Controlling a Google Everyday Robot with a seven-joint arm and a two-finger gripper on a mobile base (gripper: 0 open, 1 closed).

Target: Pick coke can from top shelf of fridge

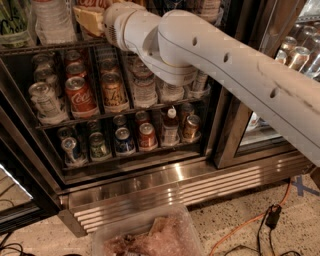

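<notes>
The coke can (95, 3) shows only as a red strip with white script at the frame's top edge, standing on the top shelf (45, 47) of the fridge (165, 182). My gripper (89, 16), with its tan end, is on the top shelf right below and against the can, at the end of the white arm (210, 65) that reaches in from the right. Most of the can is cut off by the frame. The arm hides the right part of the top shelf.
Clear bottles (50, 20) and a green pack (12, 20) stand left of the gripper. The middle shelf holds a red Coke can (80, 95), an orange-gold can (114, 90) and a silver can (44, 100). A plastic tub (150, 237) and an orange cable (245, 225) lie on the floor.
</notes>
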